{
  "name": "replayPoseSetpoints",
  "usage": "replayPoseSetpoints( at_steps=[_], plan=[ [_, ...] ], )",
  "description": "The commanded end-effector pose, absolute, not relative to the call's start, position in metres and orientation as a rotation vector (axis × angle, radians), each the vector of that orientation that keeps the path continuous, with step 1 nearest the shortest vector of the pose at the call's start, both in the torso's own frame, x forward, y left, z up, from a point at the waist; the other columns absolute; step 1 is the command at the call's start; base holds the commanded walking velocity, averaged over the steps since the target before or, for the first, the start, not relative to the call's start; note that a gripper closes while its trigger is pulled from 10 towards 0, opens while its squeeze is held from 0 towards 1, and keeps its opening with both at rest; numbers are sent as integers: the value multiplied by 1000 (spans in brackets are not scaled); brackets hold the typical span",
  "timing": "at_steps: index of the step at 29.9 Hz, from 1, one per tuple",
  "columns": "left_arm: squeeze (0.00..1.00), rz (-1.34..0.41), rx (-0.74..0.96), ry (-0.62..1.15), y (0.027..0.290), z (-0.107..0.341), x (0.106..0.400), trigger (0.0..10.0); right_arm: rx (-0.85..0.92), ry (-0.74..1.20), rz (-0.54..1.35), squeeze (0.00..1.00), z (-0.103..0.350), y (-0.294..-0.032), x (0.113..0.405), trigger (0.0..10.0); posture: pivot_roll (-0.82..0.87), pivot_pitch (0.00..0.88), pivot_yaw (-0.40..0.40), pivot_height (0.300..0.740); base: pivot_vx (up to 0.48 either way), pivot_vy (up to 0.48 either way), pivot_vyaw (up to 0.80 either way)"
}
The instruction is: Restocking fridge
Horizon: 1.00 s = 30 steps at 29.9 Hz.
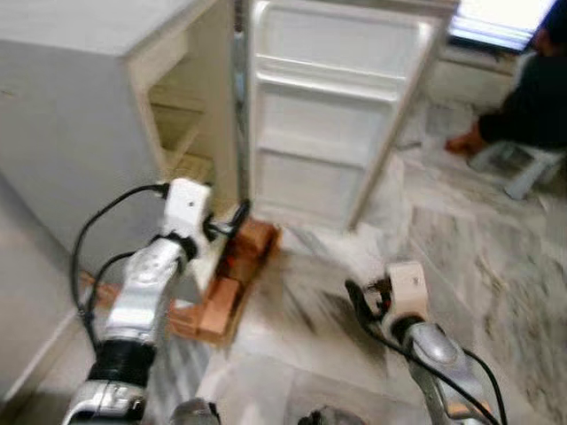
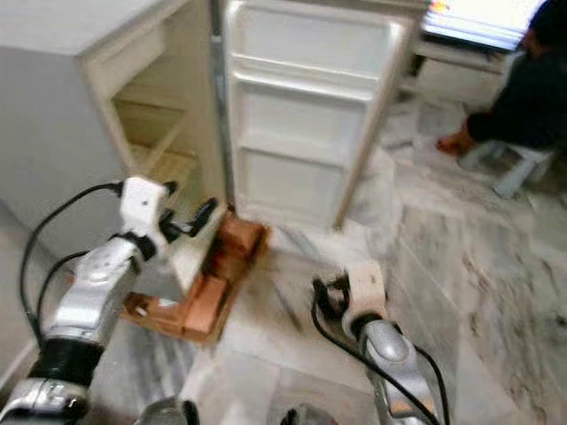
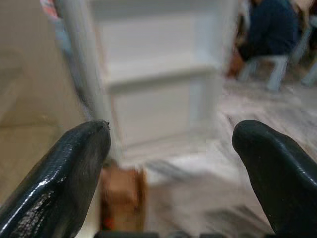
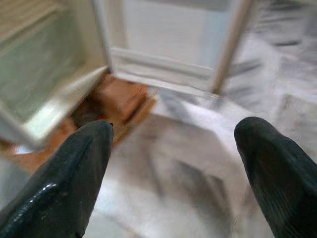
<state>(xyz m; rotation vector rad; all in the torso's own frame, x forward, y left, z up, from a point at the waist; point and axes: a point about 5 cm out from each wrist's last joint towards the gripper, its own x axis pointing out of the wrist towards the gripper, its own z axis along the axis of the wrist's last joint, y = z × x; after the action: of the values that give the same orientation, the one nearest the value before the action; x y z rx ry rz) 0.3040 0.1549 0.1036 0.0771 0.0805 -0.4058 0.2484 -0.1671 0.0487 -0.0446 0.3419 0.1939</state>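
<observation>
A small grey fridge (image 1: 71,133) stands on brown bricks (image 1: 239,266), its white door (image 1: 328,124) swung wide open. The cream shelves (image 1: 182,133) inside look bare. My left gripper (image 1: 226,228) is raised near the fridge's lower front corner, just above the bricks. In the left wrist view its fingers (image 3: 64,173) are spread wide and open with nothing between them, facing the door's inner racks. My right gripper (image 1: 361,297) hovers lower over the marble floor, to the right of the bricks. It is open and holds nothing, and its fingers (image 4: 64,178) point toward the fridge's base.
A person (image 1: 532,97) in dark clothes sits on a pale stool (image 1: 523,168) at the far right, beside a bright screen (image 1: 500,22). Marble floor (image 1: 461,257) stretches between me and the door. A wooden board (image 2: 151,312) lies under the bricks.
</observation>
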Motion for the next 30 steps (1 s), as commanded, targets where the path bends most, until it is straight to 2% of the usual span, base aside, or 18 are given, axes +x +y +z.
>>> replayPoseSetpoints(
  at_steps=[1,7,14,24,30],
  plan=[
    [0,-386,97,64,162,109,300,10000,-50,324,179,0,50,-169,249,10000,64,27,-35,740,0,-420,0],
    [0,-278,144,122,188,90,279,10000,-4,253,126,0,61,-171,259,10000,52,31,-54,740,44,-432,0],
    [0,-219,172,147,192,80,266,10000,15,192,59,0,71,-181,269,10000,56,31,-72,740,353,-314,0],
    [0,-152,135,143,192,80,268,10000,144,194,70,0,73,-166,265,10000,57,52,-81,740,471,0,-729],
    [0,-145,126,135,190,82,270,10000,160,179,79,0,74,-160,263,10000,51,55,-70,740,479,0,-800]
  ],
)
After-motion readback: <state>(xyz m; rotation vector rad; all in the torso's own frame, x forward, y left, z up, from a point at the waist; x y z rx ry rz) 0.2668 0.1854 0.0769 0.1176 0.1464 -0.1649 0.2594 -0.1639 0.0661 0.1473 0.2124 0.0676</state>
